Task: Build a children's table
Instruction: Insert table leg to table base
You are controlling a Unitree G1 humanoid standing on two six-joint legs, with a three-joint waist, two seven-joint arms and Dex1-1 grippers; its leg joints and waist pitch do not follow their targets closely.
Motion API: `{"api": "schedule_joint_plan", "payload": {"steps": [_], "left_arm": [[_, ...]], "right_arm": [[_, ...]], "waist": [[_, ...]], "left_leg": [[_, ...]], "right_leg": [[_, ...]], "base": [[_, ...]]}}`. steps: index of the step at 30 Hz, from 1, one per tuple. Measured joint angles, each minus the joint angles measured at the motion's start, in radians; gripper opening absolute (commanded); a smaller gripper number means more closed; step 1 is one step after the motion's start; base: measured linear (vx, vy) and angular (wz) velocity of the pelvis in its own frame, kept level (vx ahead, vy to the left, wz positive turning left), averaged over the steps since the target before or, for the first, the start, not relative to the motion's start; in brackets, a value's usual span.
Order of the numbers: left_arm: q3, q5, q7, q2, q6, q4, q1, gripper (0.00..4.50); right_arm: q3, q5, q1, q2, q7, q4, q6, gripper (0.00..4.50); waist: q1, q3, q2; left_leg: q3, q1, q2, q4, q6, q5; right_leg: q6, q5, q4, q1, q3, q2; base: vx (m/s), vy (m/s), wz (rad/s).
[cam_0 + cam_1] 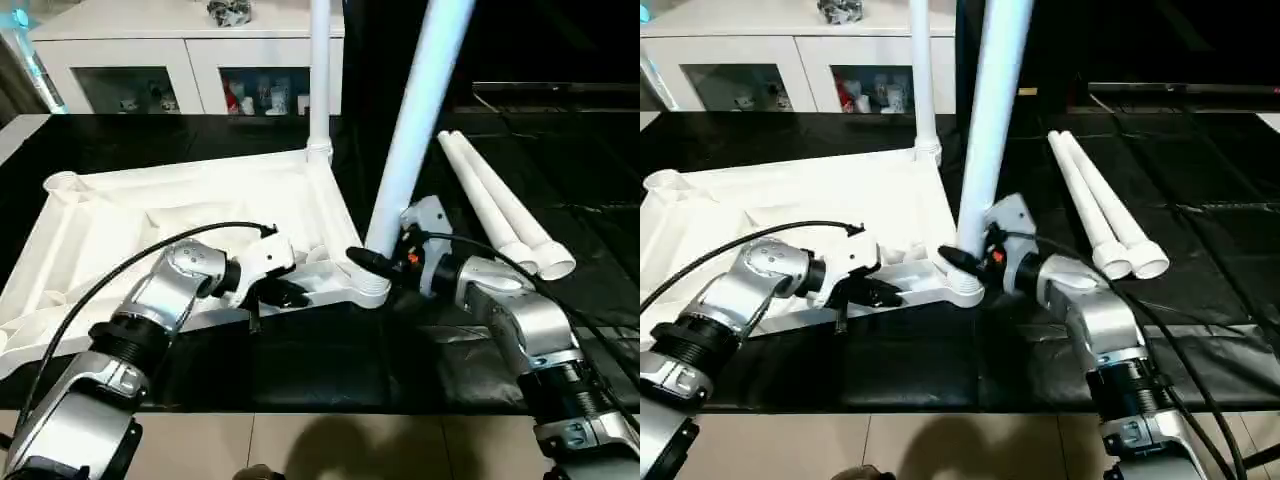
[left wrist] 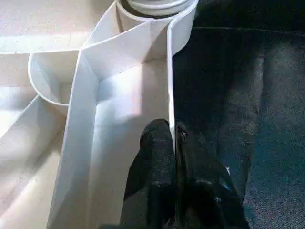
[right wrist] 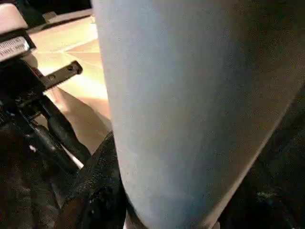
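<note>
Tabletop (image 1: 120, 215): white, lying upside down on the black mat (image 1: 300, 370), ribbed underside up, left of centre in front of me.
Far corner leg (image 1: 319, 70): already standing upright in the tabletop's far right socket.
Near corner leg (image 1: 415, 125): in my right gripper (image 1: 372, 262), its lower end at the near right corner socket (image 1: 372, 290), leaning to the right and not upright.
My right gripper: fingers closed around that leg's base, one on each side.
My left gripper (image 2: 172, 143): fingers pressed together, pinching the tabletop's thin near rim wall (image 2: 170, 86) just left of that same corner.
Spare legs (image 1: 500, 210): two lying side by side on the mat at the right, touching, well apart from the tabletop.
Cabinet (image 1: 180, 55): white, glass doors, along the far edge.
</note>
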State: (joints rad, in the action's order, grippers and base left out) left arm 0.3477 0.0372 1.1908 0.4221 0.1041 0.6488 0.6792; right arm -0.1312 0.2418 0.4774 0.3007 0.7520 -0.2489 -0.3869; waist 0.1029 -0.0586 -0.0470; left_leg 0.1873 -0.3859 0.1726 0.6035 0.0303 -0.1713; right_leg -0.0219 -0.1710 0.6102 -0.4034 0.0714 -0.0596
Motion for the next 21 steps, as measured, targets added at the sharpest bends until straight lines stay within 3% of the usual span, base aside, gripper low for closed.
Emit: {"api": "schedule_joint_plan", "payload": {"steps": [12,21], "left_arm": [[-0.013,-0.002,0.002,-0.007,0.003,0.025,0.007,0.0],[-0.02,0.0,-0.01,-0.005,0.003,0.042,0.01,0.0]], "right_arm": [[0.006,-0.002,0.05,-0.025,0.007,-0.118,0.041,1.93],[0.012,-0.004,0.108,-0.045,0.04,-0.23,0.074,1.93]], "waist": [[0.0,0.0,0.0],[-0.011,0.0,0.001]], "left_leg": [[0.0,0.001,0.0,0.001,0.0,0.0],[0.0,0.003,0.0,0.002,0.0,0.0]], "right_leg": [[0.001,0.0,0.0,0.001,0.0,0.0],[0.001,0.0,0.001,0.002,0.0,0.0]], "base": [[0.0,0.0,0.0],[0.0,0.0,0.0]]}}
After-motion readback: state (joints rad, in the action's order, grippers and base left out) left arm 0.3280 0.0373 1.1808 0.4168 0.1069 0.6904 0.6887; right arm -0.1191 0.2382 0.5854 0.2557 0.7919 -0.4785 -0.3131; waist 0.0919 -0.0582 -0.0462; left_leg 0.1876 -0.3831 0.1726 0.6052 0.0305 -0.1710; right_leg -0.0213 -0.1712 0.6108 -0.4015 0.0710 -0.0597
